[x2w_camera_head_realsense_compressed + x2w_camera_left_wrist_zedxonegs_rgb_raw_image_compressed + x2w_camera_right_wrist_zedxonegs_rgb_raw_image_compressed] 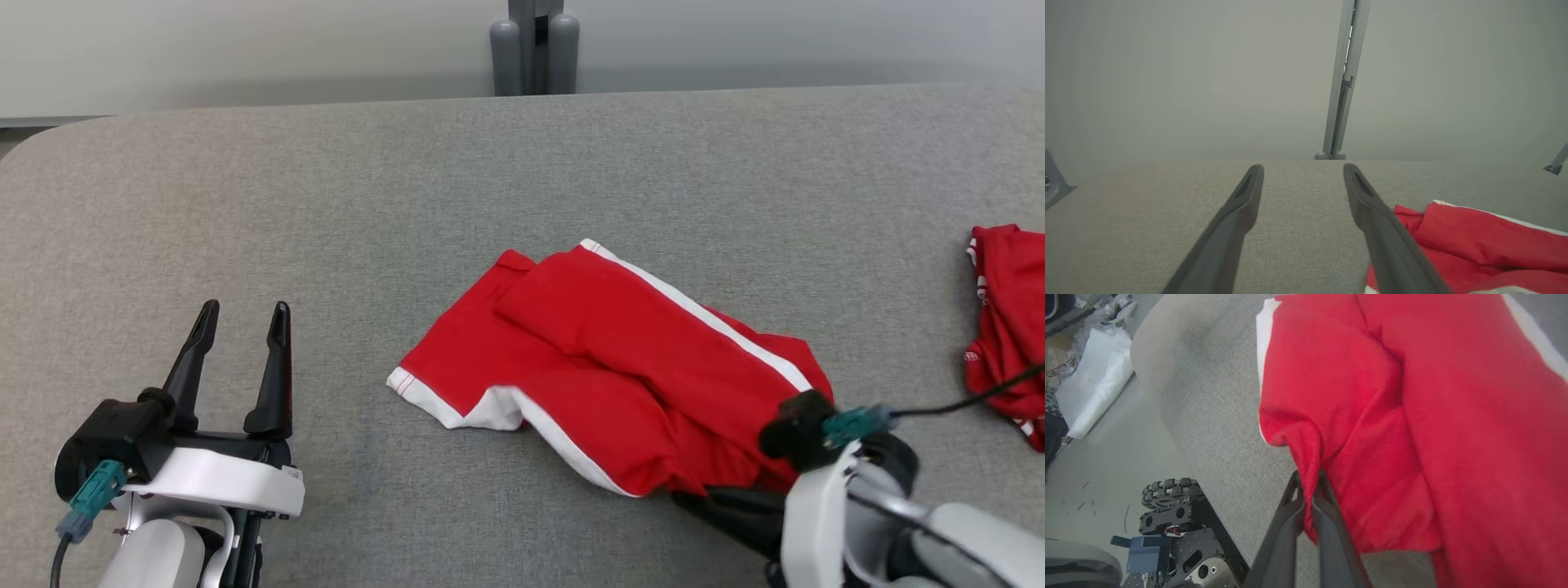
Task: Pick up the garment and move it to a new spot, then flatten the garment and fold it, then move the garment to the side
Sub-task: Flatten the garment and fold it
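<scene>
The left gripper [245, 307] is spread wide over the table [367, 180], with open grey surface ahead and beside it. The red garment [620, 359] lies crumpled centre-right. The right gripper [1309, 476] is clamped on a fold at its near edge. Another red cloth [1008, 327] lies at far right.

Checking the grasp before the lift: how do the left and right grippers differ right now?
The left gripper is open; the right gripper is shut on the red garment. The left sits over bare grey table, apart from the garment; the right is at its near edge. Both have dark fingers.
</scene>
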